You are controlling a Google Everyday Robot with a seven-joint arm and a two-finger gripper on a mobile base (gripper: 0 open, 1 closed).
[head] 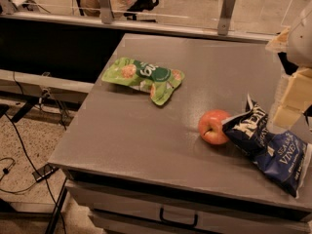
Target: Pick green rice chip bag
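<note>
The green rice chip bag lies flat and crumpled on the grey table, left of the middle and towards the back. It is light green with a dark green logo patch and pinkish-orange round pictures. My gripper, with cream-coloured parts, hangs at the right edge of the view above the table's right side. It is far to the right of the green bag and touches nothing that I can see. Part of it is cut off by the edge of the view.
A red apple sits right of the middle, touching a dark blue chip bag with white lettering just below my gripper. A glass barrier runs behind the table. A drawer handle is at the front. Cables lie on the floor at the left.
</note>
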